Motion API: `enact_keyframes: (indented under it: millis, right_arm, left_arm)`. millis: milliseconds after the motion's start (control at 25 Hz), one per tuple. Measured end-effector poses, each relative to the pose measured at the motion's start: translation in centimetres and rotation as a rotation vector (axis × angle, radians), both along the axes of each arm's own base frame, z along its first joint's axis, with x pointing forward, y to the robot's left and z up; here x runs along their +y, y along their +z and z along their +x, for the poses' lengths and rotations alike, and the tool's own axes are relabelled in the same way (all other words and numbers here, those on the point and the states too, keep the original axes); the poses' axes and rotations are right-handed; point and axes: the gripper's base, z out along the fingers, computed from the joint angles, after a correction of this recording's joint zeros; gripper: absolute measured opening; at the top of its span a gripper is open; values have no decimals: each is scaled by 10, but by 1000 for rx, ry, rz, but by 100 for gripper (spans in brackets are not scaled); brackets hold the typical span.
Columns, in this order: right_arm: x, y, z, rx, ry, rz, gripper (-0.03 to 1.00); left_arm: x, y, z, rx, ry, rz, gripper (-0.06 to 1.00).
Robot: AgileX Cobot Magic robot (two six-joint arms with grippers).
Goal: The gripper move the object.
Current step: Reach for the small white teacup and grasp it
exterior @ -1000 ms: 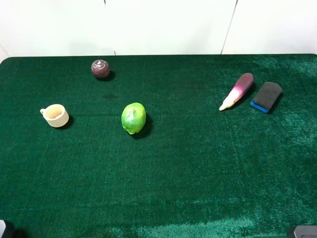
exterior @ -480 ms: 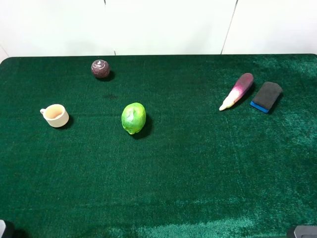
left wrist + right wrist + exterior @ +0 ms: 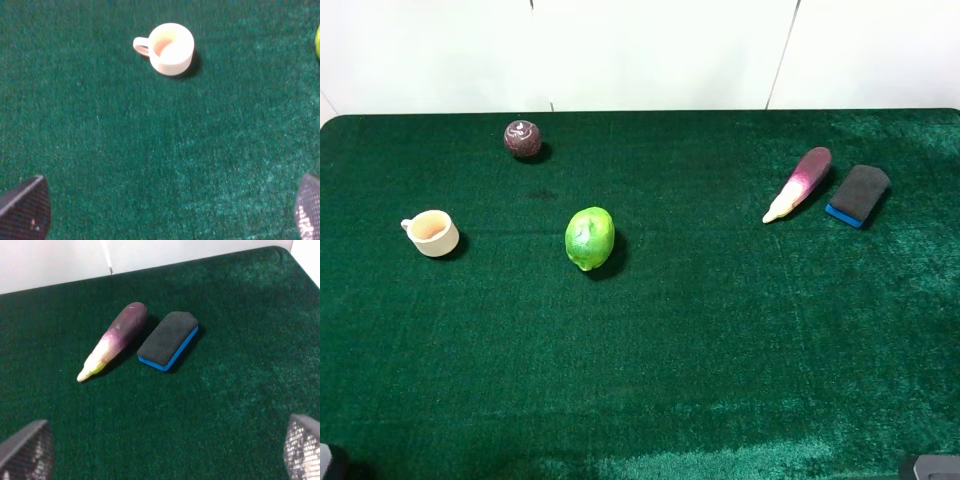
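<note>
The cream cup (image 3: pixel 431 233) with a side handle and pale orange inside stands upright on the green cloth at the left. It also shows in the left wrist view (image 3: pixel 169 48), well ahead of the left gripper (image 3: pixel 165 210), whose fingertips (image 3: pixel 25 210) are spread wide apart and empty. The right gripper (image 3: pixel 165 450) is also open and empty, its fingertips (image 3: pixel 27 450) far from the cup. In the high view only small bits of the arms show at the bottom corners.
A green round fruit (image 3: pixel 589 238) lies right of the cup. A dark maroon ball (image 3: pixel 523 139) sits behind it. A purple eggplant (image 3: pixel 799 184) and a black-and-blue sponge (image 3: pixel 858 194) lie at the far right, also in the right wrist view (image 3: pixel 114 340) (image 3: pixel 168 340).
</note>
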Motion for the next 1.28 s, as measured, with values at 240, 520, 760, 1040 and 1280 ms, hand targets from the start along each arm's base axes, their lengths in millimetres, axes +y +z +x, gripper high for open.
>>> enact_keyframes:
  millis: [240, 520, 760, 1040, 1280]
  right_arm:
    - [0, 0, 0, 0, 0, 0, 69]
    - [0, 0, 0, 0, 0, 0, 69]
    - [0, 0, 0, 0, 0, 0, 69]
    - [0, 0, 0, 0, 0, 0, 69]
    - [0, 0, 0, 0, 0, 0, 69]
  left_arm:
    - [0, 2, 38, 88, 3, 0, 99]
    - [-1, -2, 79, 220, -27, 20, 99]
    - [-1, -9, 115, 324, -72, 42, 99]
    - [-2, -23, 149, 423, -151, 74, 99]
    - [-2, -41, 168, 477, -210, 95, 99]
